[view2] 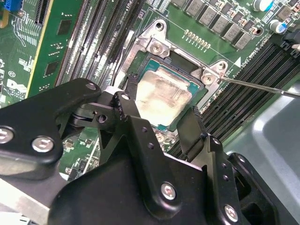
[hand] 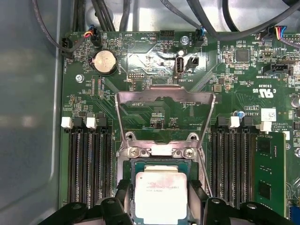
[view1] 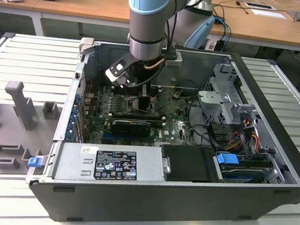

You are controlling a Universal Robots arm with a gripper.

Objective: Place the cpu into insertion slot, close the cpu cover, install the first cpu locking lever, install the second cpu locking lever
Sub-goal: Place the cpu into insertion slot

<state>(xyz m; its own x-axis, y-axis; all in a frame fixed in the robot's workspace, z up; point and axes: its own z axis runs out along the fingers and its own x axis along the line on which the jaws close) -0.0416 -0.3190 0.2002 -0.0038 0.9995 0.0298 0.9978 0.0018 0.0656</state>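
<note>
The cpu (hand: 161, 197) lies flat in the insertion slot (hand: 159, 162), pale top up. My tool (hand: 160, 185) straddles it closely. It stands open, not gripping the chip. The cpu cover (hand: 164, 95) stands raised beyond the slot, not closed. Black memory slots (hand: 89, 164) flank the socket on the green motherboard (hand: 154, 56), inside the open computer case (view1: 184, 201) on the slatted surface (view1: 38, 54).

light: bright, even | glare: cpu (view2: 165, 96) top — mild | case (view1: 184, 201) interior: shadowed
</note>
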